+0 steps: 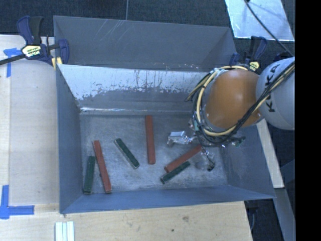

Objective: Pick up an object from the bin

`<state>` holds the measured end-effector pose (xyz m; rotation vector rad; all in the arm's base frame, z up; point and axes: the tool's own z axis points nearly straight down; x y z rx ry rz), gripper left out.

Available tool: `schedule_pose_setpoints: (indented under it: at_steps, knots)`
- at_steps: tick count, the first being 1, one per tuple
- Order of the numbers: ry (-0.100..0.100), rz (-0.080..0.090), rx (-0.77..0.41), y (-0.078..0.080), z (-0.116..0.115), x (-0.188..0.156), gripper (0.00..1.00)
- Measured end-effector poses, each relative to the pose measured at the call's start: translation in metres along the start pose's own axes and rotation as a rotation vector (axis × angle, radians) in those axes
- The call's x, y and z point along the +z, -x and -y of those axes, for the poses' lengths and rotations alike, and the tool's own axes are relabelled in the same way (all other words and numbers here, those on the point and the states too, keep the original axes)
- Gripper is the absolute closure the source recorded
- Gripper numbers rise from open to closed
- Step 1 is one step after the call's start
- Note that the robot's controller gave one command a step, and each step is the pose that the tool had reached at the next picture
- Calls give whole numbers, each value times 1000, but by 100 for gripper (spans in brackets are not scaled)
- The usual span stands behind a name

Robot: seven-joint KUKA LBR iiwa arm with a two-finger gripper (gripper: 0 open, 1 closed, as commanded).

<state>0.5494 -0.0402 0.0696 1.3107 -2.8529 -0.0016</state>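
Observation:
My gripper (193, 149) hangs low over the right part of the bin floor, under the orange cover. One metal finger (176, 137) sticks out to the left, the other (209, 160) shows to the lower right. Between them lies a red-brown stick (181, 159), slanting, its upper end under the gripper. Just below it lies a dark green stick (175, 171), also slanted. The fingers stand apart on either side of the red-brown stick, and whether they touch it I cannot tell.
An upright red-brown stick (150, 139) lies in the middle of the floor. A dark green stick (126, 152) slants left of it. At the far left lie a red-brown stick (102, 166) and a dark green one (89, 174) side by side.

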Motion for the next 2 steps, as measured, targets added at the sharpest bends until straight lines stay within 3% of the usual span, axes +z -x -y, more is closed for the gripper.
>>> schedule_pose_setpoints:
  at_steps: [1,2]
  knots:
    - [-2,3,1,1,1,-2,100]
    - [-12,7,-102,-31,32,-214,100]
